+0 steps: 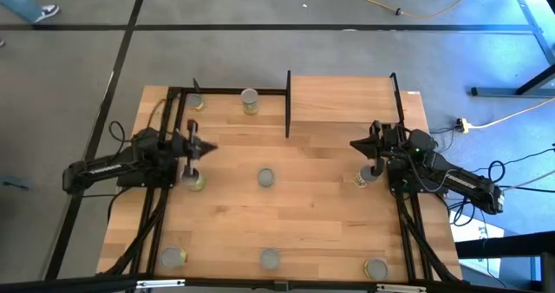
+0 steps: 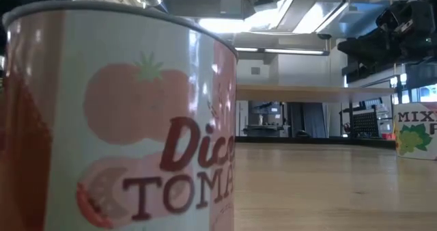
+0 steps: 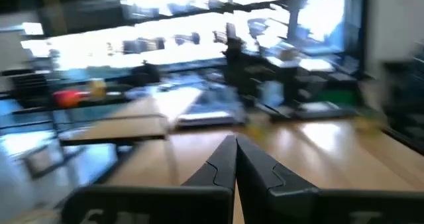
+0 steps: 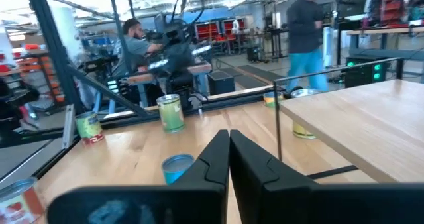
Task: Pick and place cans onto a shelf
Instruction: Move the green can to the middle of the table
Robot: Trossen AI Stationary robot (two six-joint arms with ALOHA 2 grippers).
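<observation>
Step in hand, best guess: both arms at approach, no can lifted yet. Shelf (image 1: 342,102) at far centre-right of table (image 1: 303,228), top board bare, nothing placed.

Doing it well:
- Open tool fully before descent; both fingers pressed together now, can't straddle a can as is.
- Come down centred on the can top, fingers either side of the label, close square, lift straight to avoid tipping.
- Clear the shelf's black uprights on the way in, set can flat on board, release only once seated.
- Right arm nearer shelf, so prob. the better one for placement; keep left arm out of its path.

Tools:
- Left tool (image 3: 235,159): fingers shut tight, tips touching, holding nothing. In high view sits at table's left side, just beyond the can with yellow-green label (image 1: 196,181), which stands on the table.
- Right tool (image 4: 229,151): same, fingers closed together, empty. In high view over table's right side, well above the table, clear of the can by it (image 1: 364,178); no contact.

Other cans: teal can (image 4: 177,166) mid-table, green-label can (image 4: 171,111) at far edge, three along near edge, tomato can (image 2: 119,121) right against low cam.
</observation>
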